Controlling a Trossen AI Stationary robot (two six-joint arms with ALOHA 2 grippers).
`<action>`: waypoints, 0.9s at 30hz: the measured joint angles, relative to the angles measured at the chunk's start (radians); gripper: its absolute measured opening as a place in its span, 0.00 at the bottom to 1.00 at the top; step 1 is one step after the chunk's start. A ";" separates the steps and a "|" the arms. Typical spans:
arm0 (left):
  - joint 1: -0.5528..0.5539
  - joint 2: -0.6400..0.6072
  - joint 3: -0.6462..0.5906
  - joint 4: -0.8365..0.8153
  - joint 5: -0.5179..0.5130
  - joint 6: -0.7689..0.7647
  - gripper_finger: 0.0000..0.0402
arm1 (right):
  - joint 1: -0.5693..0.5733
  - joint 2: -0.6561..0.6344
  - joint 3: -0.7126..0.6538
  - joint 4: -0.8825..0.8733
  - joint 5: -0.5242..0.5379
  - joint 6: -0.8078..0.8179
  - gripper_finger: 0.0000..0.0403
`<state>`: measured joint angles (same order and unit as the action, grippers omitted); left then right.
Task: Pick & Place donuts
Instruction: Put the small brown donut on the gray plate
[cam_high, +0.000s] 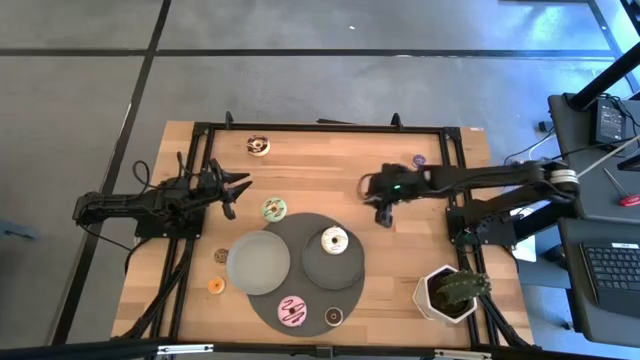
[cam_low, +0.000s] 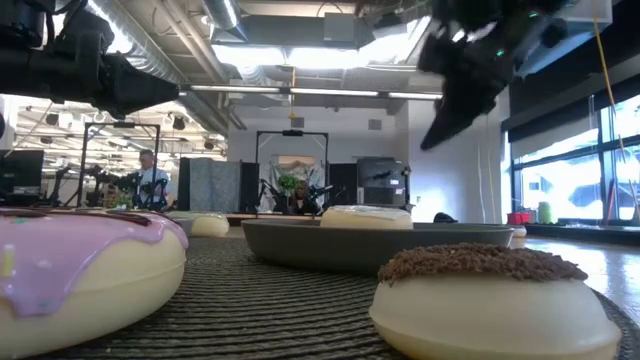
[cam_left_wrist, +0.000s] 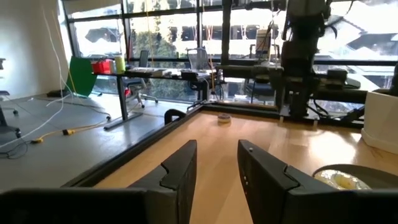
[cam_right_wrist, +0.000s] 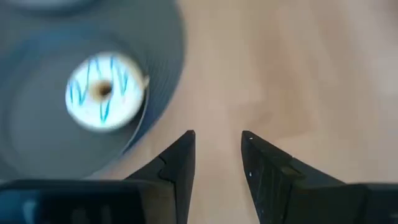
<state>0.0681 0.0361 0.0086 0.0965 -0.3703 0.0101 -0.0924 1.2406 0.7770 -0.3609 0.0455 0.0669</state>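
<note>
Looks like we're between picks: the right gripper (cam_high: 385, 215) hangs over bare wood beside the cream donut (cam_high: 334, 241) on its grey plate (cam_high: 318, 268), fingers parted, holding nothing. Left gripper (cam_high: 232, 190) waits part-open, empty too. Next it needs another loose donut, maybe the green donut (cam_high: 274, 209).

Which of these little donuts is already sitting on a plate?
The white-iced donut, resting alone on the darker grey plate; the others lie on the mat or bare table.
</note>
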 joint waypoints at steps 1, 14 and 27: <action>0.000 0.000 0.000 0.007 0.005 -0.004 0.28 | -0.012 -0.037 -0.022 0.028 0.014 0.000 0.33; 0.000 0.002 0.000 0.014 -0.097 -0.089 0.50 | -0.037 -0.204 -0.095 0.157 0.093 0.049 0.33; -0.001 0.044 0.010 0.054 0.141 -0.290 0.56 | -0.037 -0.192 -0.095 0.385 0.109 -0.314 0.33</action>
<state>0.0671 0.0806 0.0187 0.1501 -0.2289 -0.2802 -0.1291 1.0485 0.6815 0.0244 0.1545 -0.2468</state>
